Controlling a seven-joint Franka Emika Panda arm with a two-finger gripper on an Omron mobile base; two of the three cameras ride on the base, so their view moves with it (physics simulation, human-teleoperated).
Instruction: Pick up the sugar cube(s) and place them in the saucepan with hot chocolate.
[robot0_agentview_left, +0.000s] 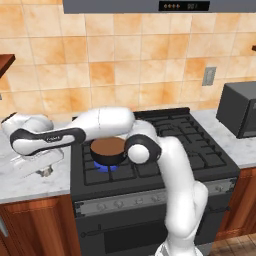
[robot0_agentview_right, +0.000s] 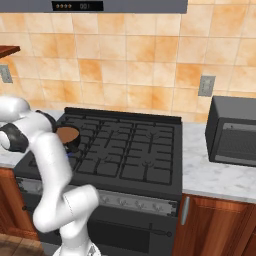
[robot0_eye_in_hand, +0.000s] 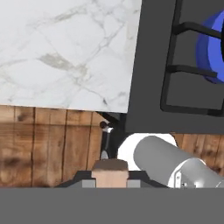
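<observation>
Gripper (robot0_eye_in_hand: 110, 183) clamped on the sugar cube (robot0_eye_in_hand: 110, 176) between its tips, hanging over the marble counter (robot0_eye_in_hand: 65, 52), saucepan (robot0_agentview_left: 108, 150) of hot chocolate off to its side on the stove (robot0_agentview_left: 165, 145), blue flame beneath.

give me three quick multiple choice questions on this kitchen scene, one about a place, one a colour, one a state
1. Where does the saucepan stand?
A. front left burner of the stove
B. marble counter
C. on the microwave

2. What colour is the flame under it?
A. orange
B. blue
C. green

3. What is the pincer doing?
A. open, holding nothing
B. gripping the pan handle
C. shut on the sugar cube

Answers: 1 A, the pan sits on the front left grate. 2 B, a blue glow shows beneath it. 3 C, in the hand view a beige cube sits between the fingertips.
</observation>
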